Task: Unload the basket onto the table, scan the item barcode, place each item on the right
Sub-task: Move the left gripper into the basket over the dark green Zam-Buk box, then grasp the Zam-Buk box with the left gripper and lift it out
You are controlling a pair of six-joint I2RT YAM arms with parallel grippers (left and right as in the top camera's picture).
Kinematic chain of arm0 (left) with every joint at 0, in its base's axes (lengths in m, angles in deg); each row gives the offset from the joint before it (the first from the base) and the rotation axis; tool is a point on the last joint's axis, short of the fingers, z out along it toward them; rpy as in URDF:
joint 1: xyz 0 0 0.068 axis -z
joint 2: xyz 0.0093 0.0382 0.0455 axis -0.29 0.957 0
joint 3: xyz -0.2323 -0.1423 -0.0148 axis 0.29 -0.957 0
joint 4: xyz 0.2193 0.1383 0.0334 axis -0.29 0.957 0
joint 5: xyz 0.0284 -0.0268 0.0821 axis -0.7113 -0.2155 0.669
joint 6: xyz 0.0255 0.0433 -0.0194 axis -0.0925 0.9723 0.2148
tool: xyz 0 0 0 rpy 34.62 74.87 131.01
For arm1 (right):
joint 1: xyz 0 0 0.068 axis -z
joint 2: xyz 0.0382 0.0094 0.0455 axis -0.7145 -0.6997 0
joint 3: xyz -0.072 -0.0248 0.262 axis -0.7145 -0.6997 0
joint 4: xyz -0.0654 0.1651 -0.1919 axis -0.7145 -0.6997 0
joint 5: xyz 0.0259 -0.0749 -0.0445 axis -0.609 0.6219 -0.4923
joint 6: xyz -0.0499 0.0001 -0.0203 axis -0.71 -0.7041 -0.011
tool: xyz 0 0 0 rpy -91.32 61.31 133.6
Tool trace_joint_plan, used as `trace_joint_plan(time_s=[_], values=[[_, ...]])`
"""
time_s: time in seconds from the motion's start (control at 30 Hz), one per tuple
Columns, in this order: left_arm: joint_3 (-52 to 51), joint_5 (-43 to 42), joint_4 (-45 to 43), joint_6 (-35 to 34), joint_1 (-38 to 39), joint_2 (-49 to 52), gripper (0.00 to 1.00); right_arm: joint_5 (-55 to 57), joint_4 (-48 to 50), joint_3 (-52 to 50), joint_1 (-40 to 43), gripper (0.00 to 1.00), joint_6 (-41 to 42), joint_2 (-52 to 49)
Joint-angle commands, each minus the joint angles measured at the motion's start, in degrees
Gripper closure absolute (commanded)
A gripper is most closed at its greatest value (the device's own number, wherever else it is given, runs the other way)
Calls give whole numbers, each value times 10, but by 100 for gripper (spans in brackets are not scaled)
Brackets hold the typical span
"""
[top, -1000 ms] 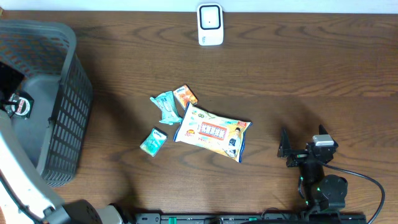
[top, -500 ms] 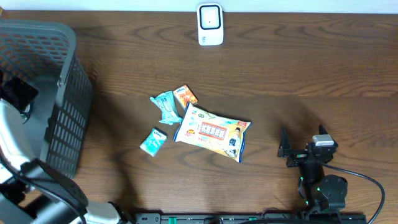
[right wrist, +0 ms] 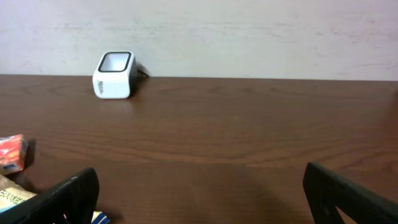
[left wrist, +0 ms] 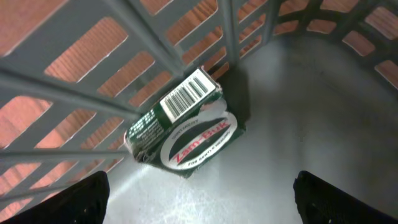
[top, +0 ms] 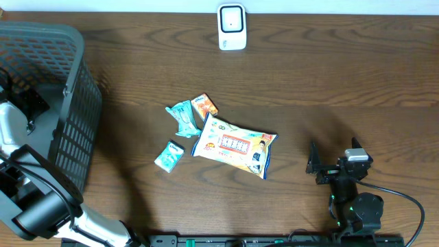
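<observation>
Item: green Zam-Buk box (left wrist: 183, 127) lay tilted in a corner of the grey basket (left wrist: 124, 37), barcode uppermost, "Zam-Buk" legible | left gripper (left wrist: 202, 196) above it, fingers spread, empty | right gripper (right wrist: 199, 193) fingers spread, empty, facing the white scanner (right wrist: 114, 74)

Green box (left wrist: 186, 127) — "Zam-Buk", barcode (left wrist: 185, 98) on side

You see a grey basket (top: 68, 103) with a lattice pattern. The box (left wrist: 186, 134) inside it is dark green, with a white oval ring and a black-and-white barcode (left wrist: 185, 96). The table (top: 343, 75) is dark brown wood grain. The scanner (top: 232, 27) is white. The pouch (top: 233, 145) is white, orange, yellow and blue. The wrapper (top: 183, 116) and the small packet (top: 168, 156) are teal, and the little pack (top: 204, 104) is orange.
</observation>
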Motion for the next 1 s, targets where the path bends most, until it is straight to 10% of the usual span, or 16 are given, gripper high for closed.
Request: trace_joint_plan(time_s=[0.0, 0.97], values=[[-1, 7, -6, 32, -1, 18, 9, 1, -3, 0, 3, 1, 6, 1], [-1, 7, -102, -6, -1, 84, 27, 1, -3, 0, 3, 1, 6, 2]])
